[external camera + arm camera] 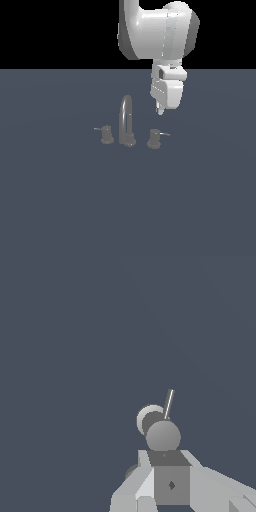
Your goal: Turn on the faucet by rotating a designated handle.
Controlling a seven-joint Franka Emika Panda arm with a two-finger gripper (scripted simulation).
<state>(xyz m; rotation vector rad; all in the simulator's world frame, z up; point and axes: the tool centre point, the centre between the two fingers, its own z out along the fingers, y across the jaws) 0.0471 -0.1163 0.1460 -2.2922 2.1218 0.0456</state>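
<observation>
One knob (154, 138) sat below your tool (160, 109), presumably poised to push its lever (164, 134); whether the tool was clenched, you couldn't tell.

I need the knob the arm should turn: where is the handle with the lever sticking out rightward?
In the exterior view the designated handle stands right of the arched spout, below the hovering tool.

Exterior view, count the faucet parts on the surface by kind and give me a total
Arched spout: 1
Side knobs with levers: 2, the designated handle on the exterior view's right and the other knob on the exterior view's left
Total: 3
</observation>
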